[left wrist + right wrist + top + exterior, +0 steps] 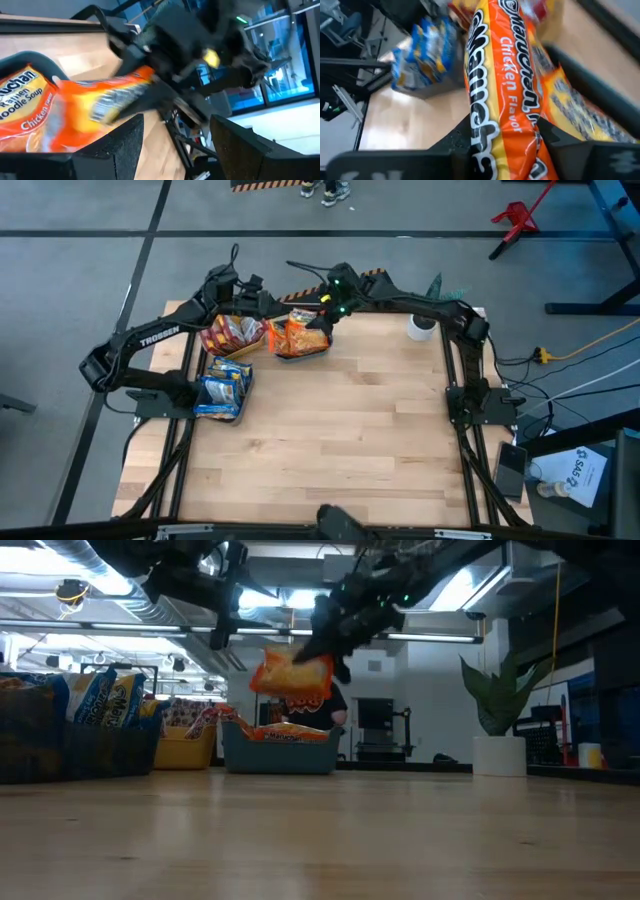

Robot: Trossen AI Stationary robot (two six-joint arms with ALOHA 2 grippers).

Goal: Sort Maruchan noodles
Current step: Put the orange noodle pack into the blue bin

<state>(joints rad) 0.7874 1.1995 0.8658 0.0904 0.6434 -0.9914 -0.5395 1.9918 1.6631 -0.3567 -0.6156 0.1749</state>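
- Right gripper (502, 142) is clamped on an orange packet (505, 85) printed "Maruchan", "Chicken Flavor".
- Left gripper (175, 145) is held open, empty.
- "Ramen Noodle Soup" is read on a binned packet (30, 107).

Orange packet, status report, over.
Right gripper shut on orange packet, held above teal bin. Left gripper open, empty, close alongside. Nothing blocking the drop.

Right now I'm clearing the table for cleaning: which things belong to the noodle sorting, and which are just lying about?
Job:
- orange crinkly plastic ramen packet, held in right claw
- blue-silver packets in bin
- red-maroon packets
- teal plastic bin

Lying about:
- white cup
- potted green plant
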